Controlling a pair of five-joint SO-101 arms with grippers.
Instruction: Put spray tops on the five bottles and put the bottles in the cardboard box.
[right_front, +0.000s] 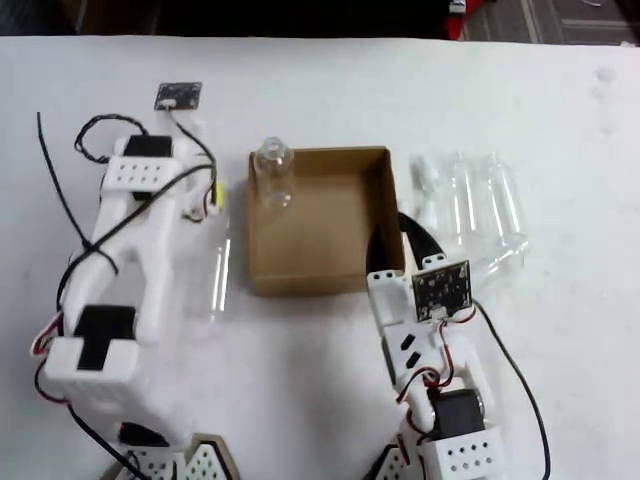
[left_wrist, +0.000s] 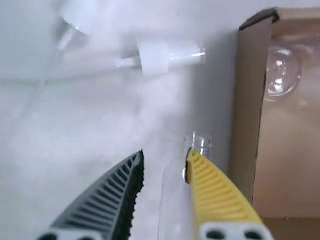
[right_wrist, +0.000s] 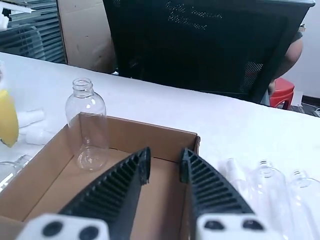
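While one bottle (right_front: 272, 170) stands upright in a far corner of the cardboard box (right_front: 310, 278), the left claw (left_wrist: 165, 155) hangs released astride a second bottle (left_wrist: 200, 144) lying on the desk (right_front: 320, 400) just beside the box's outer wall. The right claw (right_wrist: 165, 152), parted and empty, hovers over the box.

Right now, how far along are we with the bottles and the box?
Done: one bottle stands in the cardboard box, though with no spray top. In hand: nothing gripped; the open left gripper straddles a topless bottle lying beside the box, and the right gripper hangs open over the box. Left: spray tops lie loose on the table, three more bottles lie right of the box.
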